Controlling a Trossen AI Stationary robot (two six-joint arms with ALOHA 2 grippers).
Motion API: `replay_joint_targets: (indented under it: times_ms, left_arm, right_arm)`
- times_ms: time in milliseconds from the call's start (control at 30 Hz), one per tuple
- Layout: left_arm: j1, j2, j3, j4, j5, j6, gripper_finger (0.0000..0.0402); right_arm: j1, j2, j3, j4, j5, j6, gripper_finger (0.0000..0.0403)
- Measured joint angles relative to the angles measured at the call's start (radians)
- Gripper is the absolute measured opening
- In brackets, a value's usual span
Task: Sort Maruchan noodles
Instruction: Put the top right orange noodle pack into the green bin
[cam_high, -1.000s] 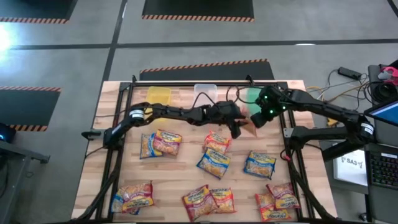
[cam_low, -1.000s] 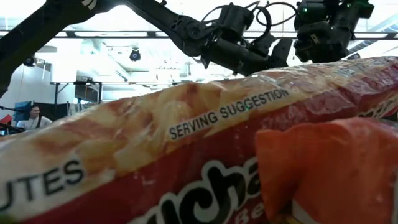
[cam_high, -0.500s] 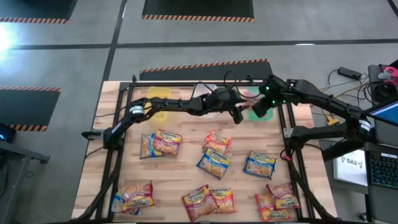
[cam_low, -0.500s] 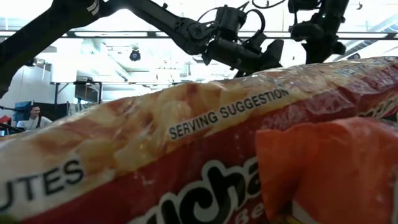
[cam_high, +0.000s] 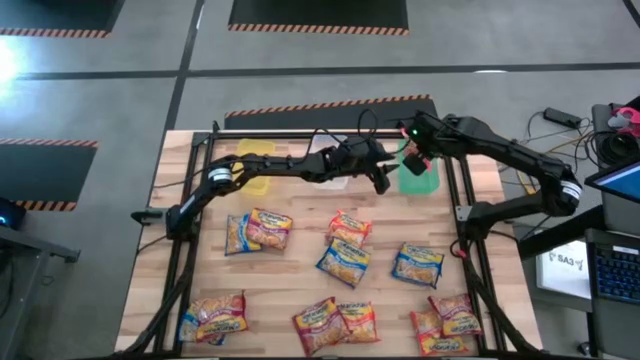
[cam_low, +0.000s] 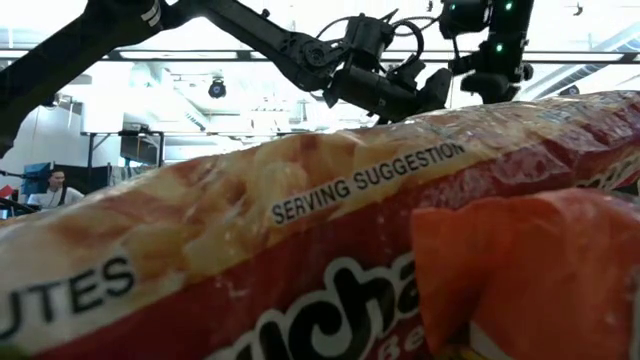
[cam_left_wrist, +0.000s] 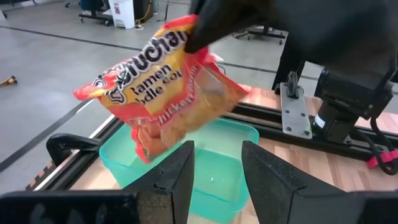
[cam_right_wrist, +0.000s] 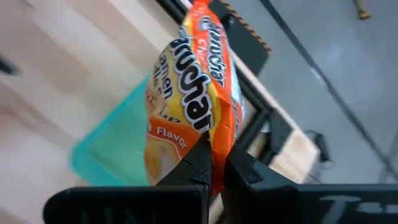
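My right gripper (cam_right_wrist: 214, 163) stayed clamped tight on the glossy orange plastic Maruchan ramen packet (cam_right_wrist: 196, 99) and had carried it from centre frame up over the green plastic bin (cam_high: 419, 178), upper right in the high view. My left gripper (cam_left_wrist: 214, 168), empty, jaws partly apart, had trailed it there. Remaining flat ramen packets (cam_high: 343, 262) lay unmoved across the wooden table (cam_high: 300, 250).
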Motion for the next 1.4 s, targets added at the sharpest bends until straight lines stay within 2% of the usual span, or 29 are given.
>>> replay_joint_targets:
  times_ms: [300,500,600,900,1067,1400]
  left_arm:
    - [-0.010,0.001,-0.002,-0.045,0.004,-0.003,0.0118]
    - [-0.019,0.001,-0.002,-0.045,0.004,-0.003,0.0118]
    - [-0.021,0.001,-0.002,-0.045,0.004,-0.003,0.0118]
    - [-0.022,0.001,-0.002,-0.045,0.004,-0.004,0.0118]
    - [-0.022,0.001,-0.002,-0.045,0.004,-0.003,0.0118]
    - [-0.022,0.001,-0.002,-0.045,0.004,-0.004,0.0118]
  right_arm:
    - [-0.127,0.032,-0.015,0.090,0.020,-0.194,0.0008]
    - [-0.186,0.031,-0.043,0.154,-0.057,-0.307,0.0008]
    - [-0.205,0.032,-0.069,0.209,-0.062,-0.336,0.0008]
    - [-0.247,0.040,-0.162,0.331,-0.068,-0.363,0.0008]
    - [-0.260,0.040,-0.204,0.392,-0.145,-0.340,0.0008]
    - [-0.273,0.040,-0.288,0.486,-0.144,-0.337,0.0008]
